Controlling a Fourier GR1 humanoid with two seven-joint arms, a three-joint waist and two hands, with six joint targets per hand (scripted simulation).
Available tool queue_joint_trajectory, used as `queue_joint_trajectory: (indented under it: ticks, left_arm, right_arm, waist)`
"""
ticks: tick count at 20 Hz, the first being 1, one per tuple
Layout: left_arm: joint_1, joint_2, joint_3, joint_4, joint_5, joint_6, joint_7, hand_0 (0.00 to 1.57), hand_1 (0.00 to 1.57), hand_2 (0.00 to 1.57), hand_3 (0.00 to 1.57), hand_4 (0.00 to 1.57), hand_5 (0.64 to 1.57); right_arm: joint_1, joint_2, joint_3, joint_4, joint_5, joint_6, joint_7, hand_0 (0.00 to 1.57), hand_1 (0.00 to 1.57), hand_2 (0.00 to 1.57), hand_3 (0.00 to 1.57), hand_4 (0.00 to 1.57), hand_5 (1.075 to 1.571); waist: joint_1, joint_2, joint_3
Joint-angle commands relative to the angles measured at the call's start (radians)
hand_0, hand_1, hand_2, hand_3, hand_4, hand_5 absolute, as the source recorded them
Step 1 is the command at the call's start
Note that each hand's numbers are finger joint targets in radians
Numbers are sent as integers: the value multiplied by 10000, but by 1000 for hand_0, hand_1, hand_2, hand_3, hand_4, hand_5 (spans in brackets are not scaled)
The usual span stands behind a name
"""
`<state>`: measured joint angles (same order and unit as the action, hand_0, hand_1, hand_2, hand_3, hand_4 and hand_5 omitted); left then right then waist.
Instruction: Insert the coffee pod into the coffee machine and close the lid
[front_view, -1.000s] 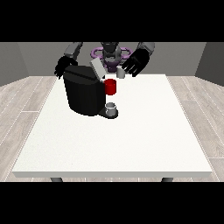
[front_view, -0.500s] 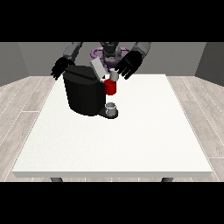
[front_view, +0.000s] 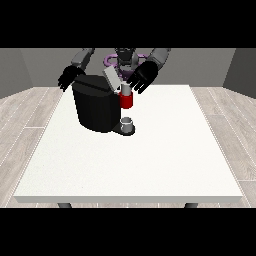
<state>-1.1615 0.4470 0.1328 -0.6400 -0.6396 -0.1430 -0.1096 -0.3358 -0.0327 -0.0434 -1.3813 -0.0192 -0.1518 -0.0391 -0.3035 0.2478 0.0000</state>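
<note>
Black and bulky, the coffee machine (front_view: 95, 107) sits on the white desk (front_view: 150, 160), its grey lid (front_view: 112, 79) tilted up, looking light and stiff enough to push down by its top edge, where the hand at the view's right (front_view: 141, 77) hovers with fingers spread, holding the grey coffee pod.

A large white table (front_view: 150, 160) on a pale wood-plank floor (front_view: 22, 120) is seen carrying a black coffee machine (front_view: 95, 107) at its far left part, with a small grey cup (front_view: 128, 123) set on the machine's base.
</note>
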Motion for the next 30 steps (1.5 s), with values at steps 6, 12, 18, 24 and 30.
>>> queue_joint_trajectory:
  ticks: [6, 12, 18, 24, 30]
  left_arm:
    - [-225, 171, 69, 158, -124, 82, -341, 1203, 1203, 1272, 1200, 500, 1571]
    - [82, -112, -36, 226, -223, 135, -309, 1164, 1164, 1239, 1182, 492, 1571]
    - [197, 8, 30, 523, -269, -26, -240, 1249, 1249, 1282, 1181, 480, 1571]
    - [39, -78, -82, 383, -330, -168, -495, 1211, 1211, 1239, 1123, 460, 1571]
    - [426, -204, -185, 384, -573, 375, -745, 1118, 1118, 1158, 990, 442, 1571]
  right_arm:
    - [-3, 7, 56, -123, 52, -11, -206, 0, 0, 0, 0, 481, 1571]
    - [-20, -96, -260, -27, -126, -73, -249, 0, 0, 0, 0, 448, 1571]
    - [504, -205, -36, -437, -294, 346, 206, 0, 0, 0, 0, 446, 1571]
    - [199, -141, -162, -151, -74, -57, -135, 0, 0, 0, 0, 366, 1571]
    - [-117, -186, -255, -214, -105, -218, 246, 0, 0, 0, 0, 438, 1571]
  waist:
    - [-24, 428, 0]
    - [224, 263, 1]
    - [-241, -89, -1]
    - [107, 240, 0]
    - [279, 387, -3]
